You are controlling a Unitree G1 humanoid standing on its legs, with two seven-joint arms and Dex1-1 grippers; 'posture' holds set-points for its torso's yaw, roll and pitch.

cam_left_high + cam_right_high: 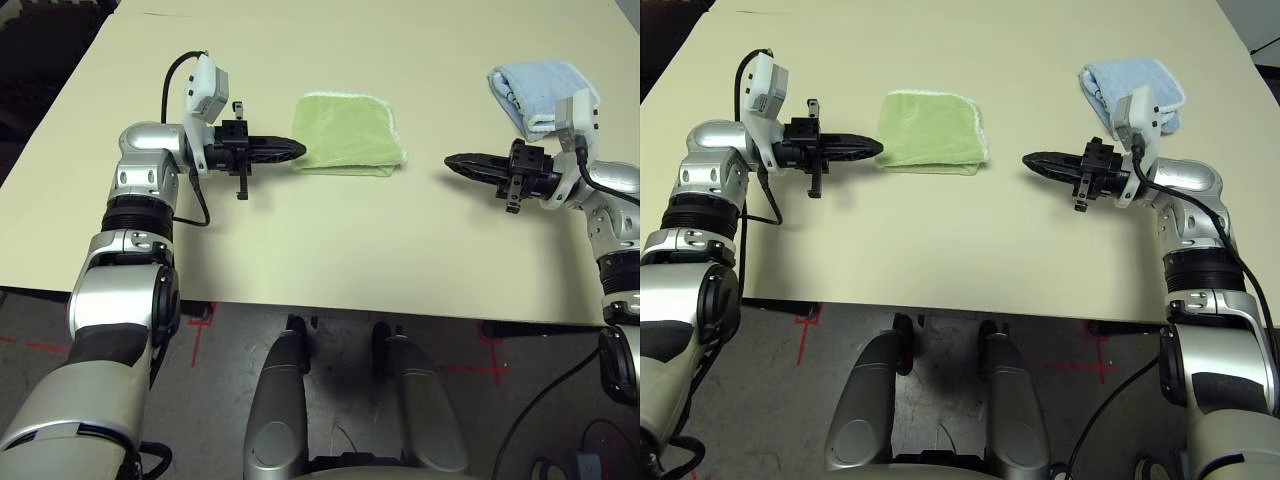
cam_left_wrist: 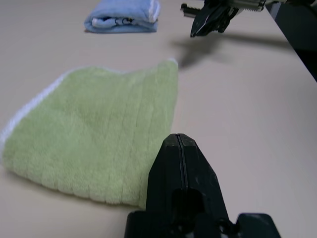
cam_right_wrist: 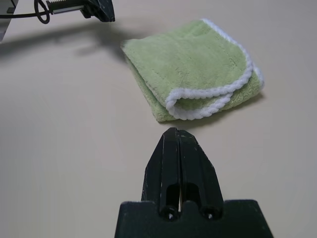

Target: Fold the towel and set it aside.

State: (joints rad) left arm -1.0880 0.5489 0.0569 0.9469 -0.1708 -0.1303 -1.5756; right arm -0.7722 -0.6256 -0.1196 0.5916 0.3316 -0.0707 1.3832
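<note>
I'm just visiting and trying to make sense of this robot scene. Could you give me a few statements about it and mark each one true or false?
1. The green towel lies folded on the table. True.
2. The left tool is wide open. False: its fingers are shut, tip at the towel's edge.
3. The right tool is gripping the green towel. False: it is shut on nothing, apart from the towel with bare table between.
4. A folded blue towel lies on the robot's right side. True.
5. The blue towel sits on top of the green one. False: they lie apart.
</note>
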